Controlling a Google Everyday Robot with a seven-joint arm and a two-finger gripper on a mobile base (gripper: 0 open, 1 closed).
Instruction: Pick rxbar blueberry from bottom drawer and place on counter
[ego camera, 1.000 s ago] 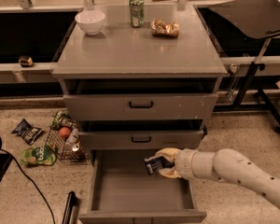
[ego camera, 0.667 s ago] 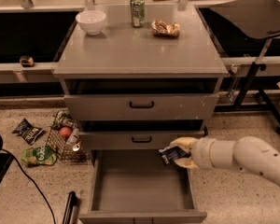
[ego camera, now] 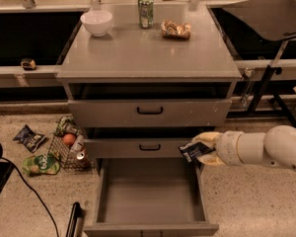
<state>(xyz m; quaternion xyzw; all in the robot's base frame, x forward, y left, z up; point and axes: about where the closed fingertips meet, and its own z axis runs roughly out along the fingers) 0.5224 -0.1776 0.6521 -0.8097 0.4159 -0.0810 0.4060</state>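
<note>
The bottom drawer (ego camera: 150, 194) is pulled out and its grey tray holds nothing. My gripper (ego camera: 201, 149) comes in from the right on a white arm and is shut on the rxbar blueberry (ego camera: 192, 152), a small dark bar with pale lettering. It holds the bar above the drawer's right rear corner, in front of the middle drawer's front. The counter (ego camera: 148, 53) is the broad grey cabinet top above.
On the counter stand a white bowl (ego camera: 97, 22), a green can (ego camera: 146, 11) and a gold-brown snack bag (ego camera: 175, 29). A wire basket (ego camera: 69, 147) with items and a blue chip bag (ego camera: 29, 138) lie on the floor at the left. A dark tray stand (ego camera: 266, 19) is at the right.
My gripper has lifted the bar out of the bottom drawer and moved it right and slightly up, past the drawer's right edge.
</note>
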